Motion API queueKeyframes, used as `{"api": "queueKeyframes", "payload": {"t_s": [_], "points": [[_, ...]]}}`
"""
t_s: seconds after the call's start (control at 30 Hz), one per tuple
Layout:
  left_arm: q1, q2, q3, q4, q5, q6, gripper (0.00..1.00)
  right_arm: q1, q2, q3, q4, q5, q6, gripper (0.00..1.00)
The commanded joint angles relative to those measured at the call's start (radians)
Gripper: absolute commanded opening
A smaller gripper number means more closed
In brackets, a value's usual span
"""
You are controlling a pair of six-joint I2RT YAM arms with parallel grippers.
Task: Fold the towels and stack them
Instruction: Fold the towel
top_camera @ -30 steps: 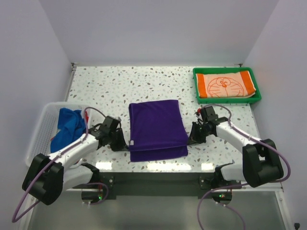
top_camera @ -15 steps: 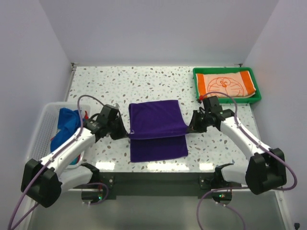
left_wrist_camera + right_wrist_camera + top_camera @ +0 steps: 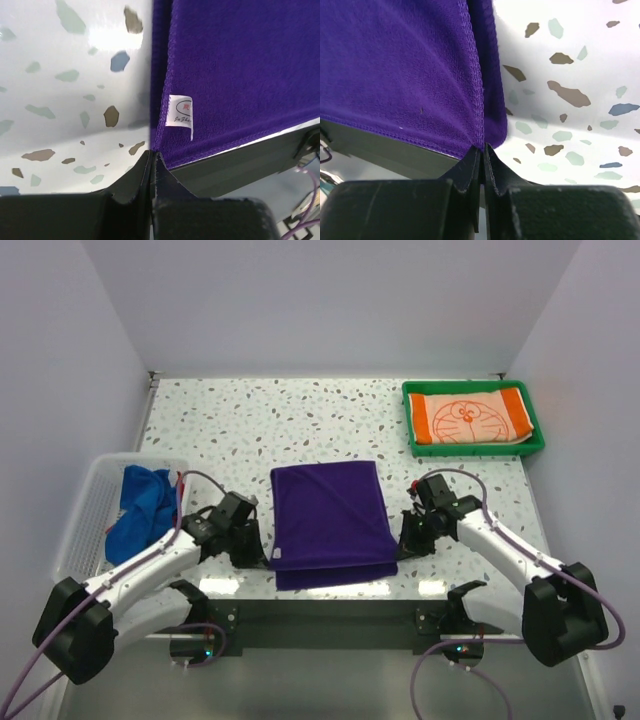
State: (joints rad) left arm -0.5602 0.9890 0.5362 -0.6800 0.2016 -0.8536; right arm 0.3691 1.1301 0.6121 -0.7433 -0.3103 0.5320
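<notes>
A dark purple towel (image 3: 330,515) lies doubled over in the middle of the table, its near edge close to the table's front edge. My left gripper (image 3: 262,550) is shut on the near left corner of its top layer (image 3: 240,65), the tips (image 3: 151,154) meeting at the hem below a white label (image 3: 181,111). On the other side, the right gripper (image 3: 398,540) is shut on the near right corner (image 3: 395,65), jaws (image 3: 482,148) pinched at the stitched edge. A folded orange-and-white towel (image 3: 470,418) with a cat face lies in the green tray. A blue towel (image 3: 145,505) sits crumpled in the white basket.
The green tray (image 3: 475,448) stands at the far right of the speckled table (image 3: 220,430). The white mesh basket (image 3: 85,510) hangs off the table's left side. Walls close in on three sides. The table's dark front edge (image 3: 240,165) runs just beyond the towel's near hem.
Both grippers lifted the towel's top layer toward the far side, then came back toward the near edge with it. The whole purple towel now lies slightly nearer the front.
</notes>
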Motion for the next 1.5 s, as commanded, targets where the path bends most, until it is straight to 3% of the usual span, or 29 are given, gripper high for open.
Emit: {"api": "queueKeyframes", "payload": {"t_s": [0.0, 0.23, 0.67, 1.03, 1.3, 1.47], "points": [[-0.065, 0.046, -0.059, 0.060, 0.015, -0.038, 0.03, 0.001, 0.026, -0.011, 0.015, 0.076, 0.008, 0.06], [-0.147, 0.103, -0.120, 0.123, -0.019, -0.099, 0.03, 0.002, 0.095, -0.031, 0.056, 0.106, 0.011, 0.06], [-0.130, 0.207, -0.036, 0.169, -0.103, -0.131, 0.01, 0.001, 0.192, -0.074, 0.203, 0.088, 0.040, 0.05], [0.124, 0.292, 0.036, 0.180, -0.117, 0.037, 0.01, 0.004, 0.237, -0.052, 0.292, 0.066, 0.097, 0.04], [0.241, 0.522, 0.206, 0.244, -0.096, 0.117, 0.00, 0.021, 0.384, 0.046, 0.410, 0.089, 0.146, 0.04], [0.283, 0.669, 0.358, 0.232, -0.074, 0.165, 0.00, 0.021, 0.506, 0.205, 0.403, 0.117, 0.131, 0.02]]}}
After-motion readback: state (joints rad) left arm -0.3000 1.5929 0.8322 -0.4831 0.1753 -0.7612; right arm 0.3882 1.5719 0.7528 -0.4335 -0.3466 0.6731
